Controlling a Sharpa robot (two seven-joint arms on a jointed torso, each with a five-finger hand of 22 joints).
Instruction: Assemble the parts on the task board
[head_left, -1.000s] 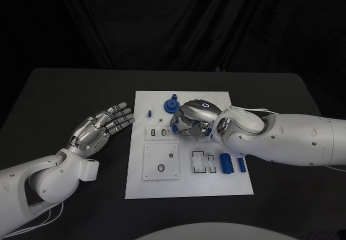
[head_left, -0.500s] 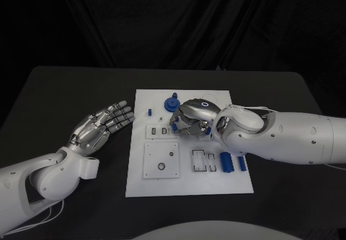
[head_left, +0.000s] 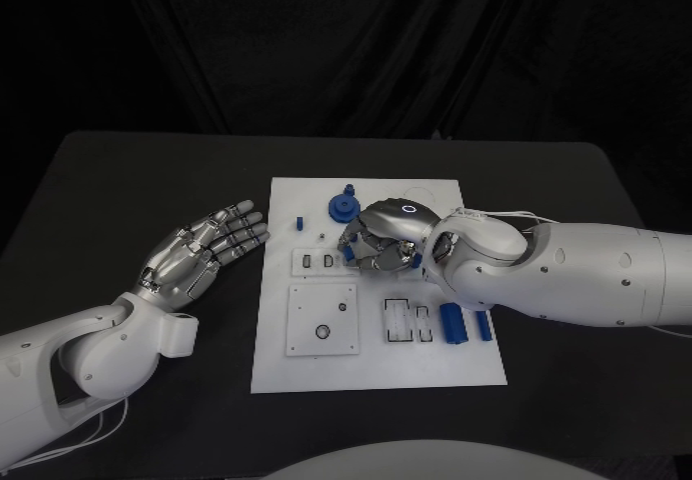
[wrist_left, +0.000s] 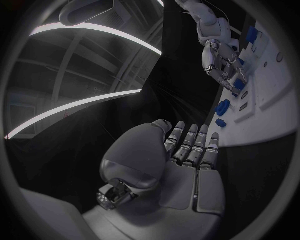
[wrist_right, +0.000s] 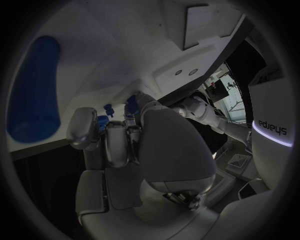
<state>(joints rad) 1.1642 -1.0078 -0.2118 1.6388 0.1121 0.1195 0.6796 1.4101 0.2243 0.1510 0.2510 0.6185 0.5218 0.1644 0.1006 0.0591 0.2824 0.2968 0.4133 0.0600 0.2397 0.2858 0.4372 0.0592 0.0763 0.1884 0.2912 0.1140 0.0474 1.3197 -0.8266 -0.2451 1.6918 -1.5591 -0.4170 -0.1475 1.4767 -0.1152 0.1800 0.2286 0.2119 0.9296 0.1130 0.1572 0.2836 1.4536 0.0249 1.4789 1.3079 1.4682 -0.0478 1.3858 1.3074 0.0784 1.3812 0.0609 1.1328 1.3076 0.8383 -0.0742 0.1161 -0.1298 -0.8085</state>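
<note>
Right hand: the right hand (head_left: 381, 240) is curled down over the middle of the task board (head_left: 378, 370), fingertips (wrist_right: 131, 107) closed round a small blue part (wrist_right: 103, 121).
Left hand: the left hand (head_left: 202, 253) is held open above the black table (head_left: 130, 180), just beside the board's left edge, holding nothing.
Gear: a blue gear-like part (head_left: 345, 207) stands just behind the right hand.
Loose parts: two blue bars (head_left: 453, 325) lie on the board beside the right forearm.
</note>
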